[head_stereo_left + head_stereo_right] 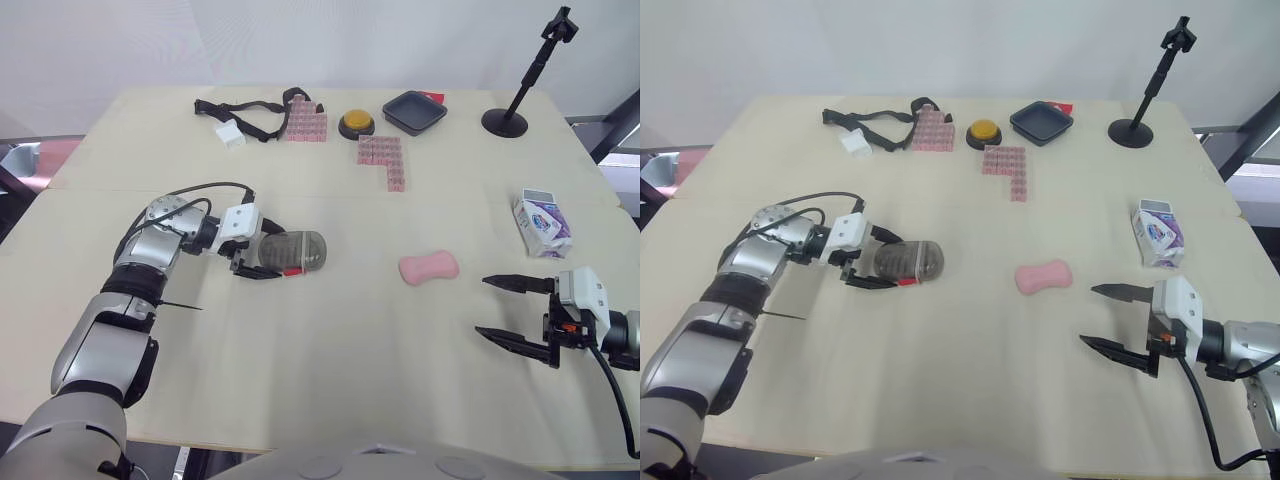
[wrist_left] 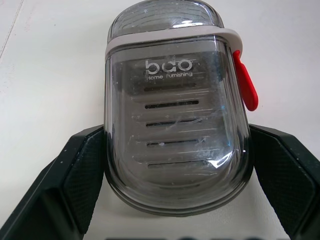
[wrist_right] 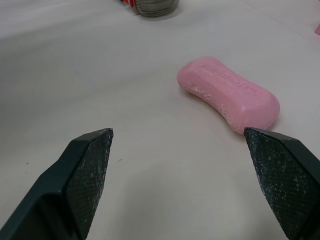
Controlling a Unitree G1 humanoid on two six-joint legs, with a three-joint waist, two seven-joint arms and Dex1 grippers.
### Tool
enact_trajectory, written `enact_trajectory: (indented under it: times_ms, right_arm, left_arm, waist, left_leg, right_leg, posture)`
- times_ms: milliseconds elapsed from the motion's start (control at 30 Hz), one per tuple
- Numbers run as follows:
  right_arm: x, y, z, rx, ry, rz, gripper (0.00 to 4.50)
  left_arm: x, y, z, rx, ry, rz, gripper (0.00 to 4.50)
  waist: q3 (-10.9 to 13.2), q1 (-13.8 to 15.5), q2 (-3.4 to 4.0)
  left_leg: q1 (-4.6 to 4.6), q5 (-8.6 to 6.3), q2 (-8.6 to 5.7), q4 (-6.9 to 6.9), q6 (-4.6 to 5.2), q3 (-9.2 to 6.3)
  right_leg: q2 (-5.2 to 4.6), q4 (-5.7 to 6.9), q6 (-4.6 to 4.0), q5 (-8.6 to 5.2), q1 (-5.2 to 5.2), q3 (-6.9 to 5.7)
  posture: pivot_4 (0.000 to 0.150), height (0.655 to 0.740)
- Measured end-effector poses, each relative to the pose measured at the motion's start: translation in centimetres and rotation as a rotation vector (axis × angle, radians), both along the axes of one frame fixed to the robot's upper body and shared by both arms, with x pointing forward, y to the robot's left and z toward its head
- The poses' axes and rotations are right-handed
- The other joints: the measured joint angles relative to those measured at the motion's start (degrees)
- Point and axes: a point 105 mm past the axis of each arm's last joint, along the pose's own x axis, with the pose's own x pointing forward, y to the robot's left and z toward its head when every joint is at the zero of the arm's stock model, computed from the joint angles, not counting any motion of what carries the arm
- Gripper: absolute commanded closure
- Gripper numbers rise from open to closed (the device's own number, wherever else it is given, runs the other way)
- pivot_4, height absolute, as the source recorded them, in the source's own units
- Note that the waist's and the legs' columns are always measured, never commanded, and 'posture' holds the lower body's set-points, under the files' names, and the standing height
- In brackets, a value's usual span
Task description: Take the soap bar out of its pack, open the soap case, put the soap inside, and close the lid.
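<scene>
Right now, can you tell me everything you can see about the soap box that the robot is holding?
The soap case is a rounded box of smoky, see-through plastic, and its lid looks shut. A pale band runs around it near one end, and a red clasp sits on one side. White lettering and a row of thin slots show on its top face. It lies lengthwise on the table, and the left gripper squeezes it from both sides.

My two head eyes share the whole desk (image 1: 330,400) from above. The left wrist camera sits tight on the soap case (image 2: 175,125). The right wrist camera looks low toward the soap bar (image 3: 227,92).
</scene>
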Motion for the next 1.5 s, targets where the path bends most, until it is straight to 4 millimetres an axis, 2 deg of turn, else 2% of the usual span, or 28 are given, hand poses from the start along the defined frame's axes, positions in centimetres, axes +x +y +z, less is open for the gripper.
enact_trajectory:
  times_ms: [367, 500, 900, 933, 1000, 1067, 1200, 1500]
  right_arm:
    - [0.0, 0.3, 0.4, 0.037, 0.007, 0.009, 0.01]
    - [-0.1, 0.5, 0.6, 0.041, 0.003, 0.015, 0.00]
    - [-0.3, 0.7, 0.6, 0.046, 0.003, 0.013, 0.00]
    - [-0.4, 1.0, 0.9, 0.062, 0.008, 0.015, 0.00]
    - [-0.2, 2.1, 2.7, 0.153, 0.097, -0.008, 0.00]
    - [0.0, 3.0, 4.9, 0.168, 0.143, -0.006, 0.00]
    - [0.7, 5.0, 7.3, 0.198, 0.290, -0.028, 0.00]
    - [2.7, 9.5, 8.5, 0.373, 0.622, -0.111, 0.00]
  left_arm:
    - [0.1, 0.0, 0.0, -0.005, -0.007, 0.013, 0.00]
    - [0.1, 0.0, 0.1, -0.010, -0.010, 0.013, 1.04]
    - [0.2, -0.3, 0.3, -0.025, -0.045, 0.005, 1.04]
    - [0.2, -0.4, 0.4, -0.033, -0.053, 0.001, 1.04]
    - [-0.3, -1.1, 1.5, -0.094, -0.115, -0.031, 1.04]
    - [-0.7, -2.3, 2.8, -0.155, -0.185, -0.073, 1.04]
    - [-2.3, -4.4, 4.8, -0.281, -0.291, -0.118, 1.04]
    - [-5.6, -8.1, 5.5, -0.455, -0.414, -0.134, 1.04]
  waist:
    - [0.0, 0.0, 0.00]
    - [0.0, 0.0, 0.00]
    - [0.0, 0.0, 0.00]
    - [0.0, 0.0, 0.00]
    - [0.0, -0.1, 0.04]
    - [0.0, 0.1, -0.02]
    - [0.0, 0.1, -0.06]
    - [0.0, 1.6, -0.06]
  left_leg:
    - [0.00, 0.00, 0.00, 0.00, 0.00, 0.00]
    - [0.00, 0.00, 0.00, 0.00, 0.00, 0.00]
    - [-0.01, 0.00, 0.01, 0.00, 0.00, 0.00]
    - [0.00, 0.00, 0.01, -0.01, 0.00, 0.00]
    - [0.02, 0.00, 0.02, -0.01, 0.00, 0.01]
    - [0.05, 0.01, 0.03, -0.01, 0.01, -0.01]
    - [0.10, 0.01, 0.04, -0.05, 0.01, 0.01]
    - [0.10, 0.02, 0.07, -0.15, -0.02, 0.07]
  right_leg:
    - [0.00, 0.00, -0.01, -0.01, 0.00, -0.01]
    - [0.00, 0.00, -0.01, -0.01, 0.00, -0.01]
    - [0.00, -0.01, -0.01, -0.01, 0.00, -0.01]
    - [0.00, -0.01, -0.01, -0.01, 0.00, -0.01]
    - [0.01, 0.00, -0.01, -0.01, 0.00, 0.03]
    - [0.01, -0.01, -0.01, -0.01, 0.02, 0.01]
    - [0.02, -0.03, -0.01, -0.01, 0.06, 0.02]
    - [0.07, -0.16, -0.01, -0.02, 0.04, 0.05]
  posture:
    - [0.150, 0.7338]
    - [0.150, 0.7338]
    - [0.150, 0.7338]
    - [0.150, 0.7338]
    - [0.150, 0.7338]
    - [0.150, 0.7338]
    - [0.150, 0.7338]
    - [0.150, 0.7338]
